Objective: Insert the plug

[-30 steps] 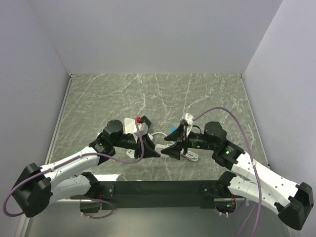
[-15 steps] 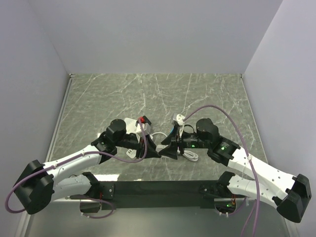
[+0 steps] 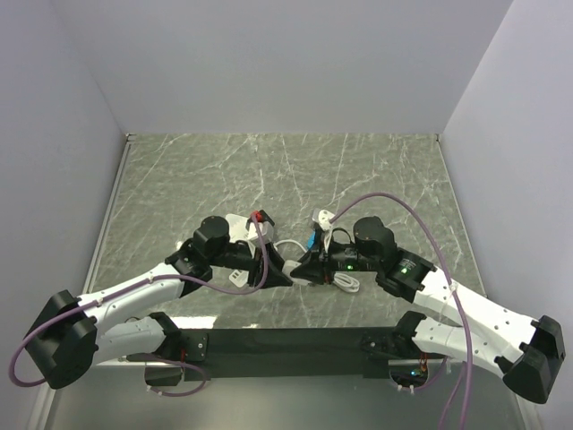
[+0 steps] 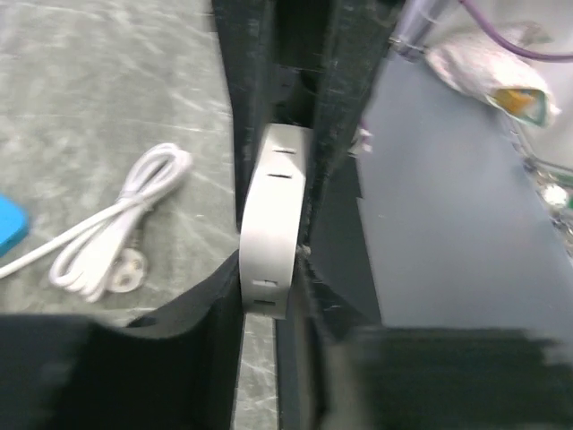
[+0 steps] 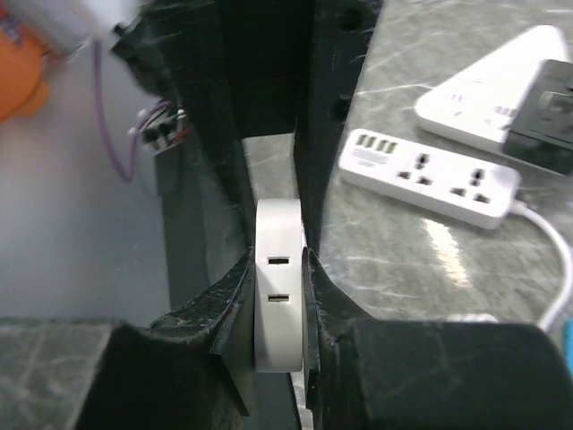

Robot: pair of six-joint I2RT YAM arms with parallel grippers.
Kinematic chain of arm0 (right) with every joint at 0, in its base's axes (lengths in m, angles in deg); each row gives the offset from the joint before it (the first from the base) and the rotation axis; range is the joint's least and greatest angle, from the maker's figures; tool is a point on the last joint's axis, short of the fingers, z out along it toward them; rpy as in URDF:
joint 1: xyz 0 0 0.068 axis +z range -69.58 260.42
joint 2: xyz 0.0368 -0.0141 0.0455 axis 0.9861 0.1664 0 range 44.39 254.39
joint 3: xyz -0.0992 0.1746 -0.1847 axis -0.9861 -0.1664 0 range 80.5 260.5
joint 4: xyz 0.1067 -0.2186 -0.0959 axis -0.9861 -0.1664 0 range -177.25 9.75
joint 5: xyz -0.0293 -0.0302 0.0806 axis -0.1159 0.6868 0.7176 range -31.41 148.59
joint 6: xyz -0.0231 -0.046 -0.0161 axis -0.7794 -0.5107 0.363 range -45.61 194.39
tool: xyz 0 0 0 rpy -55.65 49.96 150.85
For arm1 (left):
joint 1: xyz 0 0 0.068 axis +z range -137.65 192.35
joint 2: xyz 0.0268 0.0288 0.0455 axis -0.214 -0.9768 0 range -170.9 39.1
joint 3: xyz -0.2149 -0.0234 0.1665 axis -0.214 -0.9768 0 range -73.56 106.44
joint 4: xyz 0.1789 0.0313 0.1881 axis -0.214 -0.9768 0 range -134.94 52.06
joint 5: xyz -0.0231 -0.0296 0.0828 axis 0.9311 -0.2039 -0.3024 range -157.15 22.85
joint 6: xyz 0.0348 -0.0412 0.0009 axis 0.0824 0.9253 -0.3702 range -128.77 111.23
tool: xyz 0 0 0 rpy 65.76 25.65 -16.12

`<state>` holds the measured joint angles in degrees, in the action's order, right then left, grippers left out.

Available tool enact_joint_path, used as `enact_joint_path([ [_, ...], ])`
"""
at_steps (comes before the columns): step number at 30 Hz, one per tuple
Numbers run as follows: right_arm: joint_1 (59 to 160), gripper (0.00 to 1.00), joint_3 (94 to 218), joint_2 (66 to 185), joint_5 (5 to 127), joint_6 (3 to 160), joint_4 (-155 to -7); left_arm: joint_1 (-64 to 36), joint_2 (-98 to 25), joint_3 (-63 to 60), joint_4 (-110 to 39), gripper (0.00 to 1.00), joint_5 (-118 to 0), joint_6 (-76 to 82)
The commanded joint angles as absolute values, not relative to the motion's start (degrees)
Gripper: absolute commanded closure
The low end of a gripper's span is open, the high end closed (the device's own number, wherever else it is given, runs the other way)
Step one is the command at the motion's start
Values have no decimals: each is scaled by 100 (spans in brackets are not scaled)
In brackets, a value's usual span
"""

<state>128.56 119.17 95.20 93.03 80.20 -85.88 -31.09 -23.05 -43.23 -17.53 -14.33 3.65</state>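
Right claw (image 5: 279, 273) is clamped shut on the plug (image 5: 279, 327), a white rounded block with two slots facing the wrist camera, squeezed flat between both fingers. Left claw (image 4: 274, 202) is narrow, with a white slotted block (image 4: 273, 233) between its fingers too. It looks like the same plug, gripped from the opposite side. Overhead, both claw tips meet near the front edge of the tabletop (image 3: 358, 170), midway between the arms, with a sliver of white between them. Can't tell if the plug touches the surface. Long white power strip (image 5: 430, 179) lies flat on the tabletop off to the side of the right claw, well apart from the plug, sockets up. Wedge-shaped white strip (image 5: 483, 85) sits just behind it with a black block (image 5: 542, 121) on it. Left wrist view also shows a coiled white cable (image 4: 107, 237) lying beside that claw, plus a blue item (image 4: 9, 224) cut off at the frame edge.
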Motion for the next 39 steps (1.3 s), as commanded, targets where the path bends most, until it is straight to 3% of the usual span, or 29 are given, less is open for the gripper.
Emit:
enact_joint_path([
  [1,12868,100,12093,9352,8516,8195,-8376,-3124,-2252,-4025,-1789,54,-2003,291],
  [5,12868,100,12075,9063,7786,8362,-8456,-3133,-2234,-4007,-1799,8,-2293,344],
  [6,12868,100,12058,9001,7671,8423,-8456,-3133,-2225,-4007,-1825,6,-2416,362],
  [13,12850,100,11969,8482,6976,8529,-8613,-3124,-2199,-3981,-2062,3,-3374,257],
  [17,12832,100,11961,8254,6615,8547,-8974,-2993,-1857,-4191,-2141,1,-5021,352],
  [24,12806,100,11750,7955,6413,8758,-8975,-1324,-1601,-4622,-2193,1,-6551,1661],
  [29,12797,100,11416,7876,6430,8942,-8580,-217,-2215,-4964,-1537,0,-5925,2662],
  [39,12797,100,11266,7981,6527,8969,-8324,110,-3394,-5360,-419,2,-5484,3060],
])
